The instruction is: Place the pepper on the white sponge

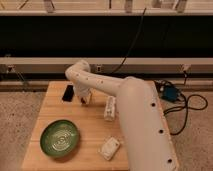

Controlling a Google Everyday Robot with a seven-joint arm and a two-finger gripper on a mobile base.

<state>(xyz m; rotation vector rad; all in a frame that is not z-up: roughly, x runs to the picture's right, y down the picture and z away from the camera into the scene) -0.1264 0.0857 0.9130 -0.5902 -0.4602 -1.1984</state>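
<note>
Am reading the gripper (84, 100) as pinched shut, low over the wooden table (45, 105), just beside the black phone (68, 93). A dark sliver at its tip is looking like the pepper (82, 102), so I'm judging it gripped for lifting. The white sponge (109, 148) is lying well apart near the front edge, right of the green plate (59, 138), with the white packet (109, 108) sitting between.

end effector (84, 100) closed, low at bench (50, 107) rear-left, just beside black phone (67, 93) | pepper (82, 100) at its tip | white sponge (109, 148) front, well apart | white packet (109, 108) mid-bench | green plate (60, 138) front-left
</note>
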